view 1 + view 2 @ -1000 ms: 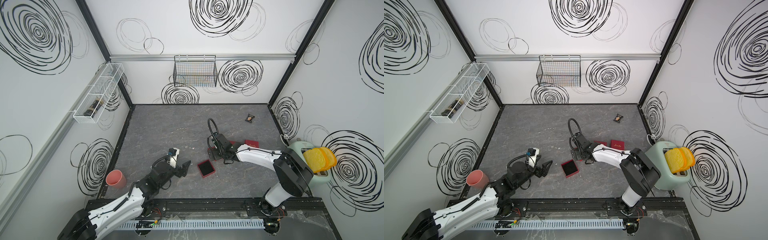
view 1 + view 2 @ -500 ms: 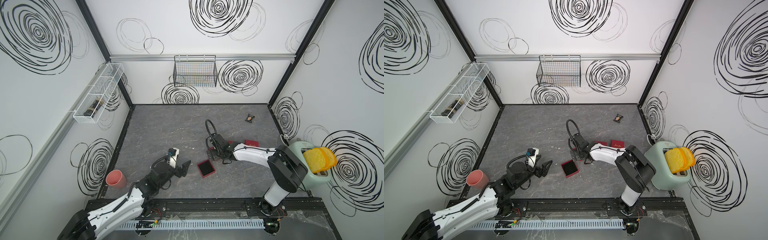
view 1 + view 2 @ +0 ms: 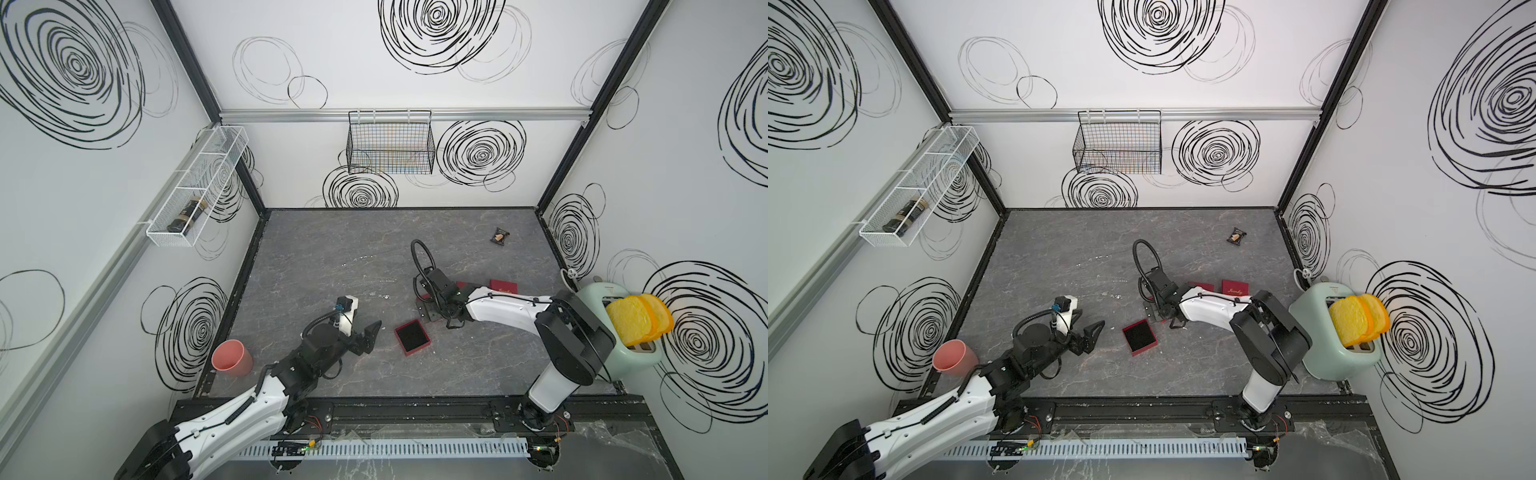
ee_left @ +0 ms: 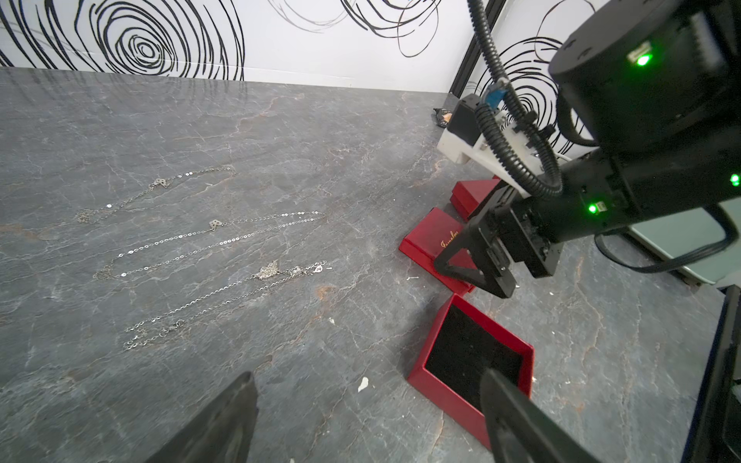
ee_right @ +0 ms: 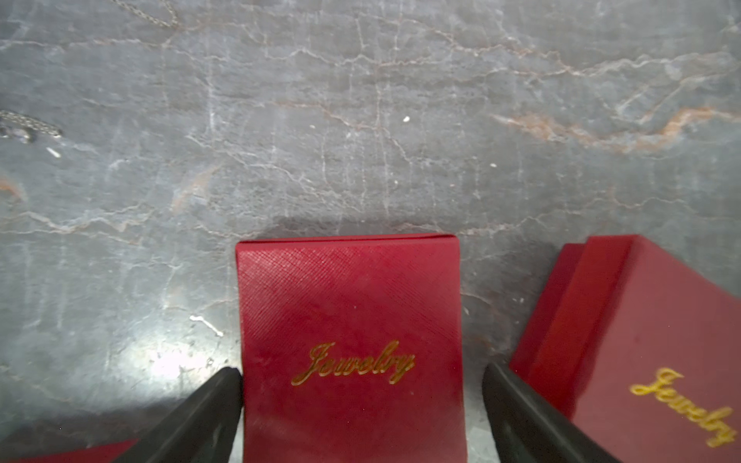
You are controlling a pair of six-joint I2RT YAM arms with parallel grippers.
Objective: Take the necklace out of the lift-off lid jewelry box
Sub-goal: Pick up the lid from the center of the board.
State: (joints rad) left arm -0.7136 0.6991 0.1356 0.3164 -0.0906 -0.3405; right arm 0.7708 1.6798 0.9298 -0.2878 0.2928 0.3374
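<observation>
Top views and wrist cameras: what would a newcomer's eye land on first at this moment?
The mint-green toaster with bright yellow toast by the right wall stands out most. Mid-table sits an open red jewelry box, black-lined with no necklace visible inside, while three silver necklaces lie stretched on the grey table. The right gripper straddles a red lid marked Jewelry, jaws open.

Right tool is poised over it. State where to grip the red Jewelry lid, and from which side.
Grip the red Jewelry lid across its two opposite side walls, coming straight down from above. It lies flat on the table, sides straight and parallel, and the open right tool straddles it, one finger outside each.
</observation>
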